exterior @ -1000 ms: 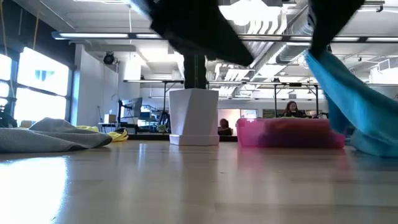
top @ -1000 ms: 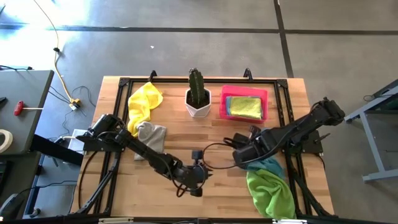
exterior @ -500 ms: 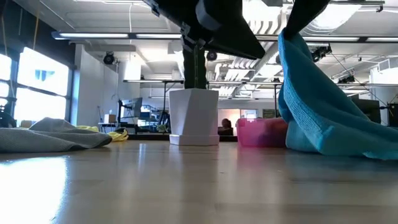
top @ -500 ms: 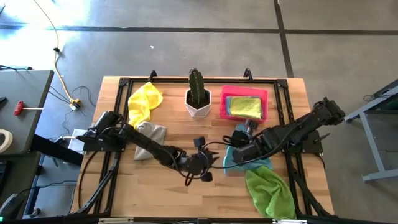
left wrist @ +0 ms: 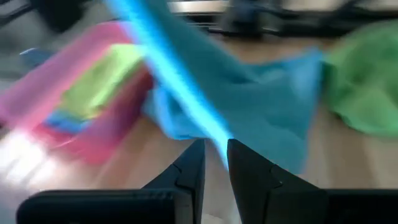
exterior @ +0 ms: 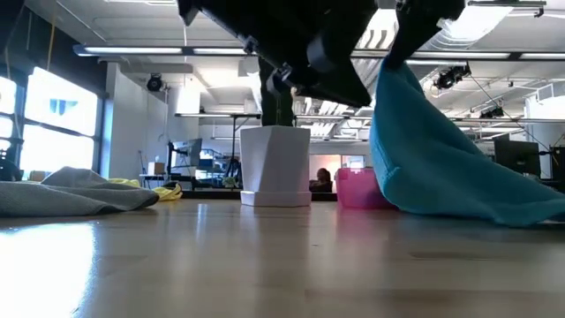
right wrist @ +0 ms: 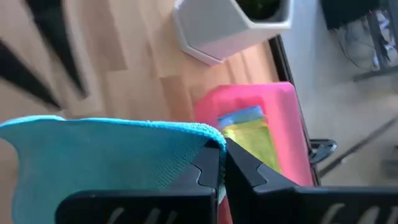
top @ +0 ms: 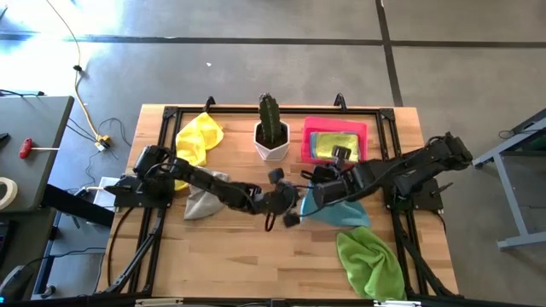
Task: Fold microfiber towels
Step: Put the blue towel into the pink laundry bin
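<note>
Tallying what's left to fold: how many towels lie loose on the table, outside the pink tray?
4: yellow towel at the back left, grey towel in front of it, blue towel held mid-table, green towel front right. Others may be hidden.

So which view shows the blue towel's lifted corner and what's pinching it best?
The right wrist view: the right gripper's fingers are shut on the blue towel there. The high view shows it mostly under the arms, the low view its drape and lifted corner, the left wrist view a blur.
</note>
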